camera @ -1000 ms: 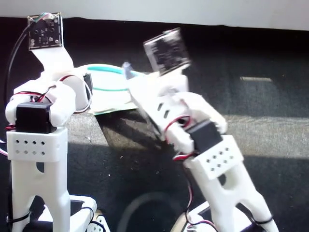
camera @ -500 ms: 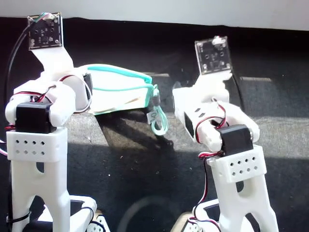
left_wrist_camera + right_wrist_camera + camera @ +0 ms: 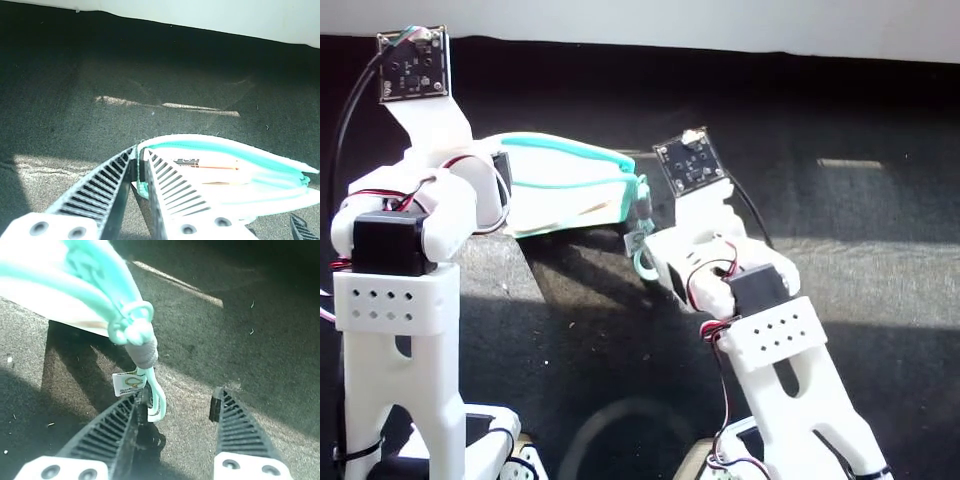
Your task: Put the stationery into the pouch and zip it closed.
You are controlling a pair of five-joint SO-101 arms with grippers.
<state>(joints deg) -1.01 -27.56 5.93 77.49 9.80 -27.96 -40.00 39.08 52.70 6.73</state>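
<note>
The left gripper [image 3: 139, 152] was clamped narrow on one end of the pouch [image 3: 250, 172]. It seemed to be anchoring the pouch clear of the table [image 3: 75, 90], so that the zip could be drawn against that hold. From those jaws the pouch stretched away toward the right gripper [image 3: 180, 397]. That gripper stood wide open, with the zipper loop [image 3: 156, 402] hanging just beside one finger, ungrasped and probably lined up for a pinch. There were two grippers, one pouch, one loop, one small tag [image 3: 129, 383] and one pen [image 3: 205, 164] visible inside. Whether the zip was already shut could not be told.
</note>
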